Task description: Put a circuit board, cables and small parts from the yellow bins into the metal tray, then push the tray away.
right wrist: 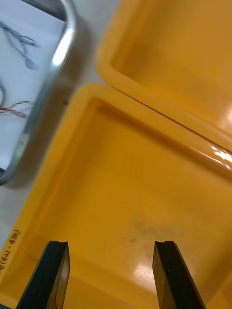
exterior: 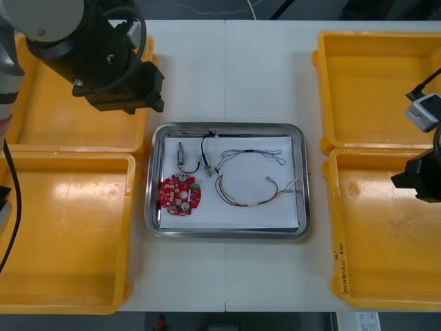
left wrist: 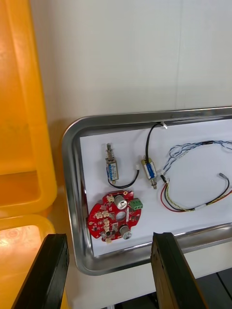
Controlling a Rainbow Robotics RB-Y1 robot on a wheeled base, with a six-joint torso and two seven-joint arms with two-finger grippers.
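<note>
The metal tray [exterior: 157,227], white inside, lies at mid-table. In it are a round red circuit board [exterior: 180,194], two small metal parts [exterior: 181,157] with black cables, a twisted blue and white cable [exterior: 251,155] and a red and yellow cable [exterior: 251,196]. My left gripper [left wrist: 110,273] is open and holds nothing. It hangs by the tray's left side, with the circuit board [left wrist: 116,219] well to the near side of its fingers [left wrist: 48,270]. My right gripper [right wrist: 111,275] is open too, above the bare floor of the near right yellow bin [right wrist: 125,193].
Four yellow bins flank the tray: far left [exterior: 83,124], near left [exterior: 62,227], far right [exterior: 379,83] and near right [exterior: 386,234]. All that shows of their floors is bare. The left arm [exterior: 103,55] covers part of the far left bin. Bare table lies beyond the tray.
</note>
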